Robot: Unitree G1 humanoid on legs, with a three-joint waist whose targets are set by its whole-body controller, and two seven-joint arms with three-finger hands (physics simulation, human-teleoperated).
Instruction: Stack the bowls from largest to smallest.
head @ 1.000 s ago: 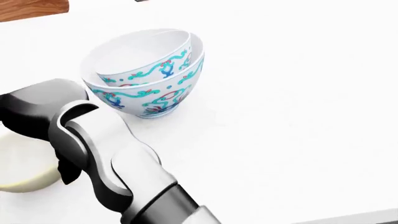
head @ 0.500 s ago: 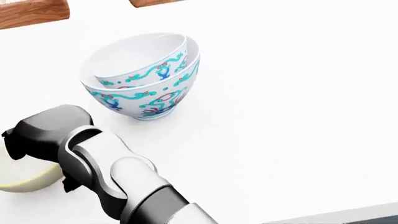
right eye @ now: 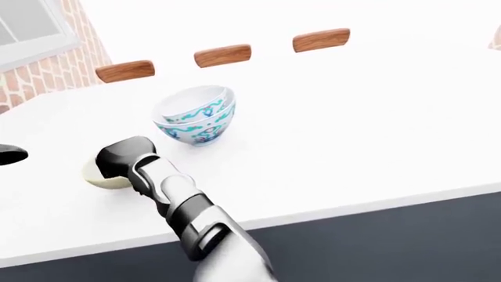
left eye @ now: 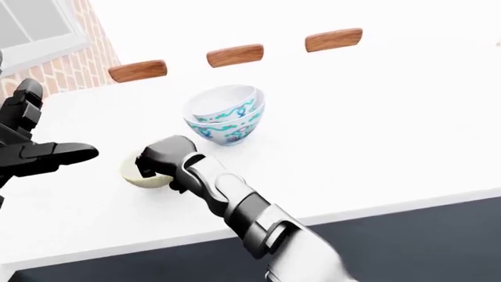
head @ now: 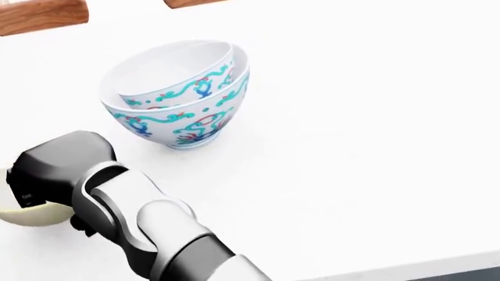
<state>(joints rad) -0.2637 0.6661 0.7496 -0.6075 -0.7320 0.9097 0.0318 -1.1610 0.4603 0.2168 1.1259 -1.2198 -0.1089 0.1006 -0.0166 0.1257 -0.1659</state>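
Here the right hand [left eye: 160, 158] covers the cream bowl [left eye: 139, 176], its fingers' spread hidden, while the left hand's fingers [left eye: 66, 153] splay wide.

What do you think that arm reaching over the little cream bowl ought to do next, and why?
Probably close the right hand round the small plain cream bowl and lift it. The hand sits over that bowl, hiding its fingers, while the two white bowls with turquoise patterns already sit nested nearby on the white counter. The cream bowl looks smallest, so it likely goes on top.
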